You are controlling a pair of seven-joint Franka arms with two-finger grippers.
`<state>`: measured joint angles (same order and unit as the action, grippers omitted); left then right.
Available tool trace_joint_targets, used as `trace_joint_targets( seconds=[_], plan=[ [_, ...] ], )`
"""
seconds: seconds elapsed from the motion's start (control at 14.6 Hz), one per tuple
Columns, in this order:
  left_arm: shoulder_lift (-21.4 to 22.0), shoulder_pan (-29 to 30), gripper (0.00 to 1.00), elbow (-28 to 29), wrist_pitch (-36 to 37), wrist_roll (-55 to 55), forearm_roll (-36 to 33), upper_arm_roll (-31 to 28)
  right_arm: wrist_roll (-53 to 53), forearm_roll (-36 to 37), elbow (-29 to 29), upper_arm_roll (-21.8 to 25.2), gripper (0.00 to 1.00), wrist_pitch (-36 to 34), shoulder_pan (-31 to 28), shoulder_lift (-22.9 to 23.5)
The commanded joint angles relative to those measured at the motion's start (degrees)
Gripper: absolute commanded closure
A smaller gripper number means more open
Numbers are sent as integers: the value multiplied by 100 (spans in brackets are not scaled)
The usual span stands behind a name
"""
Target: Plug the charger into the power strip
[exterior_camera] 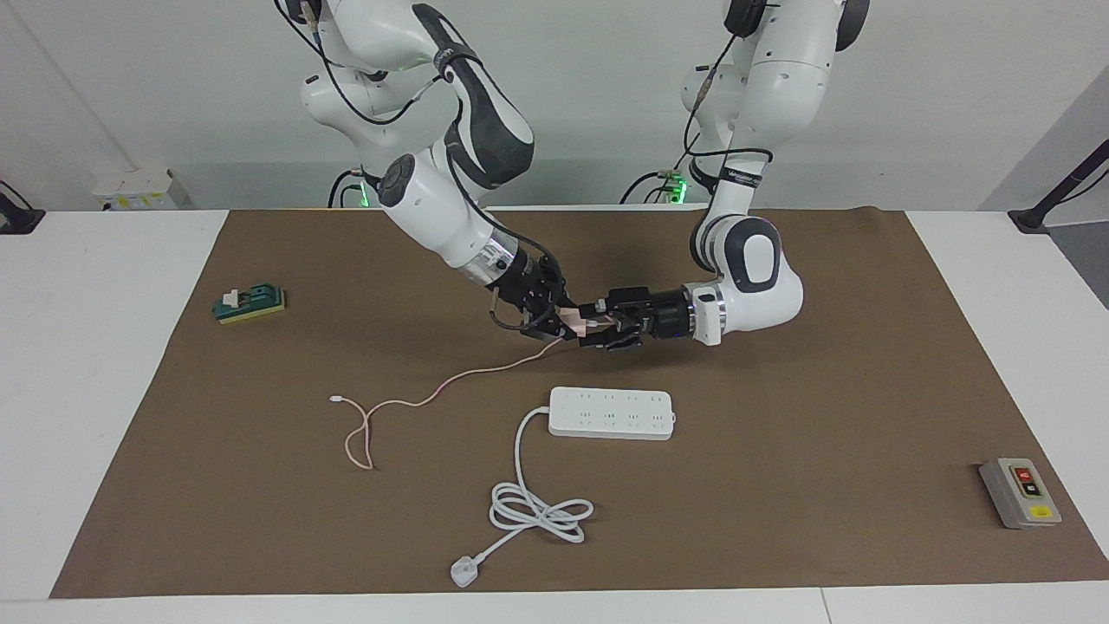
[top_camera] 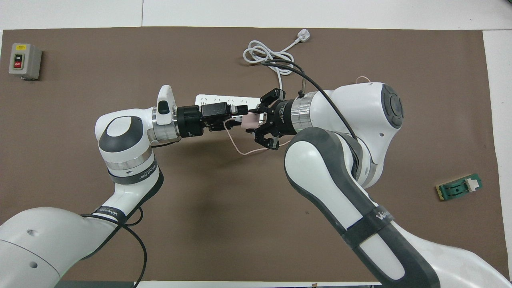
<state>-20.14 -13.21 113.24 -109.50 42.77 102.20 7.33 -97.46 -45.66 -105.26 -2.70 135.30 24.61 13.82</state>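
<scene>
Grippers meet in mid-air above the brown mat (exterior_camera: 780, 485), over the bare stretch just on the robots' side of the power strip. Right gripper (exterior_camera: 567, 322), coming from the arm based at 11 o'clock in the facing view, is clamped on the charger (exterior_camera: 573, 321), a small pale-pink cube raised off the mat. Left gripper (exterior_camera: 605, 329), reaching in level from the arm based at 1 o'clock, points straight at the charger with its fingertips spread apart on either side of the cube; whether they touch it I cannot tell. In the overhead view the same meeting sits near the centre, the left gripper (top_camera: 247, 116) entering from 9 o'clock and the right gripper (top_camera: 256, 120) from 3 o'clock, the charger (top_camera: 251, 120) between them.

From the cube the pink cable (exterior_camera: 433, 394) drops to the mat and trails toward 8 o'clock in the facing view, ending in a loop and a small connector toward the right arm's end.

White power strip (exterior_camera: 612, 412) lies flat, sockets up, farther from the robots than the grippers. Its thick white cord (exterior_camera: 537, 510) runs off toward 7 o'clock, coils once, and ends in a white three-pin plug (exterior_camera: 463, 572) near the mat's edge.

Grey switch box (exterior_camera: 1020, 491) with red and black buttons sits at 4 o'clock; a green-and-yellow block (exterior_camera: 249, 304) lies at 9 o'clock.
</scene>
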Motion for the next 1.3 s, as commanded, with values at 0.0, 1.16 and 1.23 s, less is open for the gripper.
trace_joint_targets(
  seconds=[0.0,1.16,1.23],
  plan=[
    [80,-130,0,85,-133,135,196,-65,-212,145,-30,-20,100,102,18,-73],
    [98,-121,68,128,-63,188,178,-74,-203,145,-38,-20,100,128,9,-73],
    [98,-121,76,128,-63,205,178,-74,-203,145,-38,-20,100,119,9,-73]
  ],
)
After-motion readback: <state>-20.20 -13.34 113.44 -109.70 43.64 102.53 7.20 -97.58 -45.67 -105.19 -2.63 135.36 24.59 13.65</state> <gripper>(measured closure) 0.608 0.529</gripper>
